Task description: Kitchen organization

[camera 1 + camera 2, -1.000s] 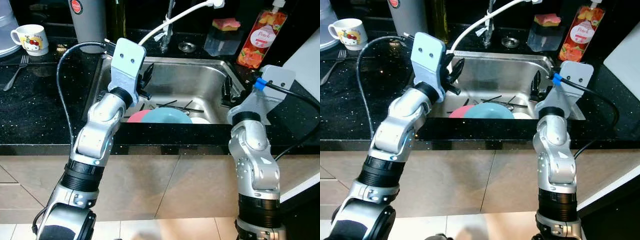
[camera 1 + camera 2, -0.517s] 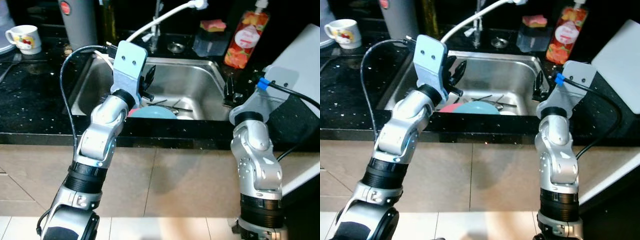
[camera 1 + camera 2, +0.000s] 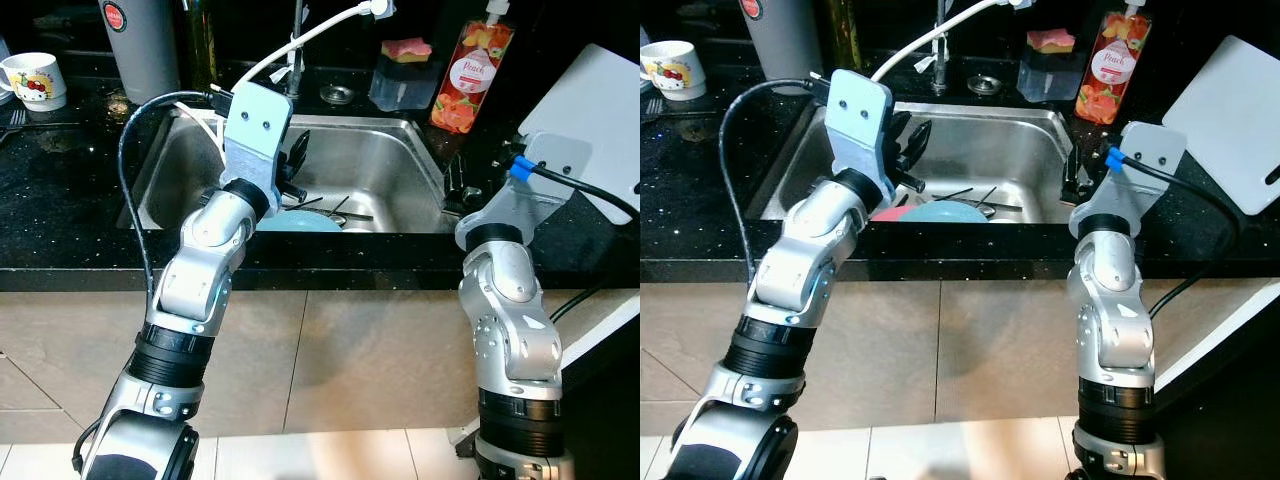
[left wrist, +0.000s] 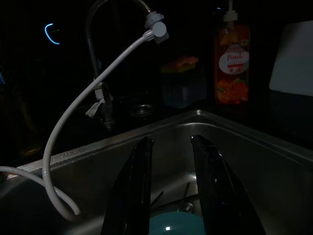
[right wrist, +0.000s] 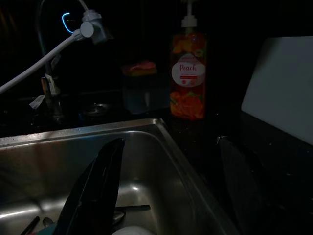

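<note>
Blue plate (image 3: pixel 300 222) lies in the steel sink (image 3: pixel 390 175), a pink plate edge (image 3: pixel 883 213) and dark utensils (image 3: pixel 970 195) beside it. Left gripper (image 4: pixel 170 196) hangs over the basin above the plate, fingers slightly parted, empty. Right gripper (image 5: pixel 168 191) at the sink's right rim, spread wide, empty. Step judged: reach for dishes. Next: lower left gripper onto plate rim.

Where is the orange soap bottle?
The orange soap bottle stands on the black counter behind the sink's right corner, beside the sponge holder.
</note>
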### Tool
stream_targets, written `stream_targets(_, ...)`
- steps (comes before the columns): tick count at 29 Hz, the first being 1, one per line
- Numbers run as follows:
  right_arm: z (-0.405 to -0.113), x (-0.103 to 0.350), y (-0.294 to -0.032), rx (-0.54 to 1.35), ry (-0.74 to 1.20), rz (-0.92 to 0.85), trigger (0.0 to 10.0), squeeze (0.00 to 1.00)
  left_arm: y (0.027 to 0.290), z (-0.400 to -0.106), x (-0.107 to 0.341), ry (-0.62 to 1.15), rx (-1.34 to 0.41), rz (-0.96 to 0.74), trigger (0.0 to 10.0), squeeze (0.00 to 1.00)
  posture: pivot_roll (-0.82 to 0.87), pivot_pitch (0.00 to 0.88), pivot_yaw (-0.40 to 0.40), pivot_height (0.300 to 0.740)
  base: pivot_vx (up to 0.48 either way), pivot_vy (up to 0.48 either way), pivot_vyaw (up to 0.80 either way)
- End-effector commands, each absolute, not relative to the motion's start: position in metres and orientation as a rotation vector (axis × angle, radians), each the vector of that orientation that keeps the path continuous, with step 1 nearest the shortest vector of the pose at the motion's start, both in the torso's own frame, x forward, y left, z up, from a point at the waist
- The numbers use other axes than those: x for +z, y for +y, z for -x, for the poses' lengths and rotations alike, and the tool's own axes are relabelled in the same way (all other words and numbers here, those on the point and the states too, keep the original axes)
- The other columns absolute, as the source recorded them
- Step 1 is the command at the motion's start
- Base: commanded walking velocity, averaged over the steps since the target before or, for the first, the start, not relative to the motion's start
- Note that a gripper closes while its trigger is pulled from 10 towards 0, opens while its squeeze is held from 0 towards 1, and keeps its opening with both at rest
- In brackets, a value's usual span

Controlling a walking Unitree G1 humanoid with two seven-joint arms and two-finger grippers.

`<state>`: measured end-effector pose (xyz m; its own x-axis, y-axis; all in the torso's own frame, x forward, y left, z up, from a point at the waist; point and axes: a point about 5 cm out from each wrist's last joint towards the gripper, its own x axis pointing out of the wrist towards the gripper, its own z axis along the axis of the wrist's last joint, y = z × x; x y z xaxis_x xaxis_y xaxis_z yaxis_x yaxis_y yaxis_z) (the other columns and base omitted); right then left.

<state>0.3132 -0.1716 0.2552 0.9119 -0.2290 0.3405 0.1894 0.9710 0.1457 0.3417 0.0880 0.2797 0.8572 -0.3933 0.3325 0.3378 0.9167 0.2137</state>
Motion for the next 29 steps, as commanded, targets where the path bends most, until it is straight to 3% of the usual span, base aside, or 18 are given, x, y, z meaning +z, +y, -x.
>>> stream_targets(1,-0.3135,0.2527,-0.1724,-0.219,-0.352,-0.109,10.0,0.0,0.0867,-0.3424,0.2756,-0.357,-0.389,-0.147,10.0,0.0,0.2,0.045,-0.064,0.74,0.0,0.0,0.0)
stream_targets(9,-0.3132,0.2522,-0.1721,-0.219,-0.35,-0.11,10.0,0.0,0.0876,-0.3424,0.2759,-0.363,-0.38,-0.162,10.0,0.0,0.19,0.048,-0.066,0.74,0.0,0.0,0.0)
stream_targets(13,-0.3133,0.252,-0.1721,-0.219,-0.349,-0.109,10.0,0.0,0.0888,-0.3433,0.2758,-0.363,-0.371,-0.162,10.0,0.0,0.19,0.05,-0.066,0.74,0.0,-0.399,0.0)
stream_targets(29,-0.3133,0.2516,-0.1721,-0.217,-0.347,-0.108,10.0,0.0,0.0888,-0.3426,0.2777,-0.368,-0.369,-0.12,10.0,0.0,0.19,0.053,-0.068,0.74,0.0,0.0,0.0)
